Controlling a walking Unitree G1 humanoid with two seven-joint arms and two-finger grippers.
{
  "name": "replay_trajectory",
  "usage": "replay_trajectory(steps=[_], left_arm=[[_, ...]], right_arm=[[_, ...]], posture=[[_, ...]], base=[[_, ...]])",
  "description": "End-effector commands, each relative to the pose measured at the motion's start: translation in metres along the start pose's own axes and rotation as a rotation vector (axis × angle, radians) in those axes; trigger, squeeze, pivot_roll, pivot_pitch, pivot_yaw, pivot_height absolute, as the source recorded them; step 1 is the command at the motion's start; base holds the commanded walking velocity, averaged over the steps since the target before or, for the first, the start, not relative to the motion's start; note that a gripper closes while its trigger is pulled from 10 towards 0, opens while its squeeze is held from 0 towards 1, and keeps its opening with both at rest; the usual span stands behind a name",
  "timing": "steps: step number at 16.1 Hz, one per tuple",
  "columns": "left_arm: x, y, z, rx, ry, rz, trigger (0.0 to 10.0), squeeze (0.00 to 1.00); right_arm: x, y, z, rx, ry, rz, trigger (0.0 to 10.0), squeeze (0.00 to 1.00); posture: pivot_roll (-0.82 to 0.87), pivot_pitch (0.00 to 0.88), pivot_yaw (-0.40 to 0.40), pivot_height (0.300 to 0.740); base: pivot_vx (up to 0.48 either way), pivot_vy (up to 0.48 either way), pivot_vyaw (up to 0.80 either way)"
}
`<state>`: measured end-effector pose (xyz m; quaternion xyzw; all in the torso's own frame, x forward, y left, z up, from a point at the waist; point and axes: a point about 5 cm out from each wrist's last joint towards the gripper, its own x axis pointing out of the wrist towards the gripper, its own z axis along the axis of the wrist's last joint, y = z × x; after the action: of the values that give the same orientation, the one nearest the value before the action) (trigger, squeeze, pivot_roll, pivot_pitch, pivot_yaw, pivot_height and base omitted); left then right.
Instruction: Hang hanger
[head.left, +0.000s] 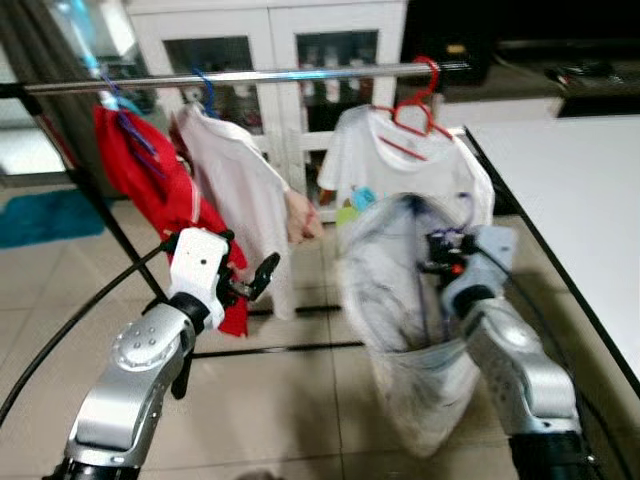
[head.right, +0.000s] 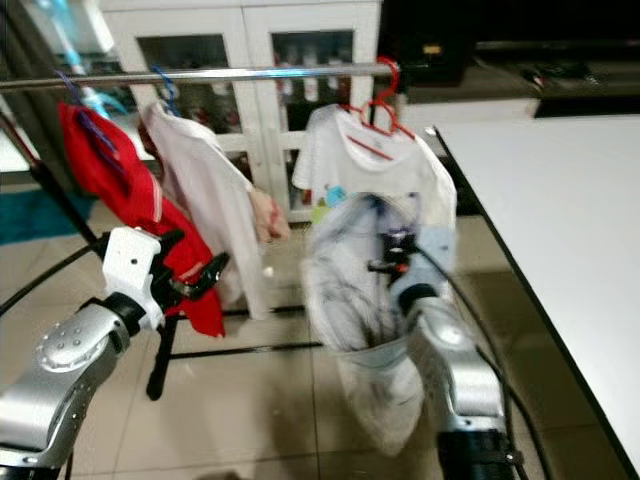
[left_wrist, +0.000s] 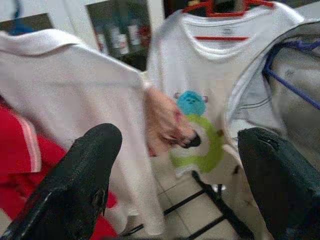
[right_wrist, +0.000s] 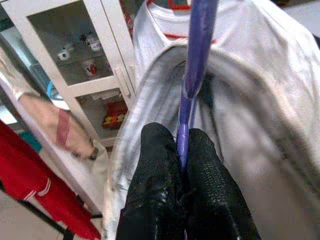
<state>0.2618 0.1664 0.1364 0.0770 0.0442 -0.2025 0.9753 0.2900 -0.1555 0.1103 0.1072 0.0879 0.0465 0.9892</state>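
2 fingers of my right gripper clench the purple hanger, its grey garment below the rail. My left gripper is spread wide, empty, near the white shirt.

Hanging along the clothes rail, left to right: jacket, shirt, printed T-shirt. Behind the rail, a glass-door cabinet. To the right, the desk. Before the T-shirt, a garment on a hanger.

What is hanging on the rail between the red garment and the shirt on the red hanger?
In the left eye view, one white shirt on a blue hanger hangs between the red garment and the cartoon-print shirt.
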Motion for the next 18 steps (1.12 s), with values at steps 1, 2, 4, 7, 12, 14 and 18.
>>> replay_trajectory(steps=[1, 2, 4, 7, 12, 14, 18], left_arm=[[-0.002, 0.006, 0.001, 0.015, 0.005, 0.013, 10.0, 0.00], [-0.002, 0.005, 0.001, 0.015, 0.006, 0.011, 10.0, 0.00], [-0.002, 0.005, 0.000, 0.014, 0.008, 0.007, 10.0, 0.00], [-0.003, 0.004, -0.001, 0.013, 0.009, 0.007, 10.0, 0.00], [-0.004, 0.002, -0.003, 0.025, 0.017, -0.004, 10.0, 0.00], [-0.003, 0.000, -0.003, 0.032, 0.016, -0.013, 10.0, 0.00], [-0.001, -0.003, -0.003, 0.046, 0.017, -0.034, 10.0, 0.00]], right_arm=[[0.002, 0.014, 0.013, 0.002, -0.074, 0.051, 10.0, 0.00], [0.002, 0.014, 0.013, 0.002, -0.075, 0.052, 10.0, 0.00], [0.004, 0.016, 0.014, -0.001, -0.078, 0.058, 10.0, 0.00], [0.006, 0.019, 0.015, -0.007, -0.078, 0.082, 10.0, 0.00], [0.010, 0.024, 0.013, -0.058, -0.064, 0.105, 10.0, 0.00], [0.012, 0.021, 0.014, -0.060, -0.062, 0.079, 10.0, 0.00], [0.012, 0.017, 0.021, -0.042, -0.106, 0.049, 10.0, 0.00]], posture=[[-0.01, 0.052, 0.041, 0.740], [-0.01, 0.052, 0.041, 0.740], [0.00, 0.047, 0.036, 0.740], [0.00, 0.035, 0.025, 0.740], [0.00, 0.025, 0.020, 0.740], [0.00, 0.017, 0.017, 0.740], [0.00, 0.011, 0.016, 0.740]], base=[[0.349, 0.000, 0.00], [0.345, 0.000, 0.00], [0.349, 0.000, 0.00], [0.349, 0.000, 0.00], [0.347, 0.000, 0.00], [0.345, 0.000, 0.70], [0.341, 0.000, 0.20]])
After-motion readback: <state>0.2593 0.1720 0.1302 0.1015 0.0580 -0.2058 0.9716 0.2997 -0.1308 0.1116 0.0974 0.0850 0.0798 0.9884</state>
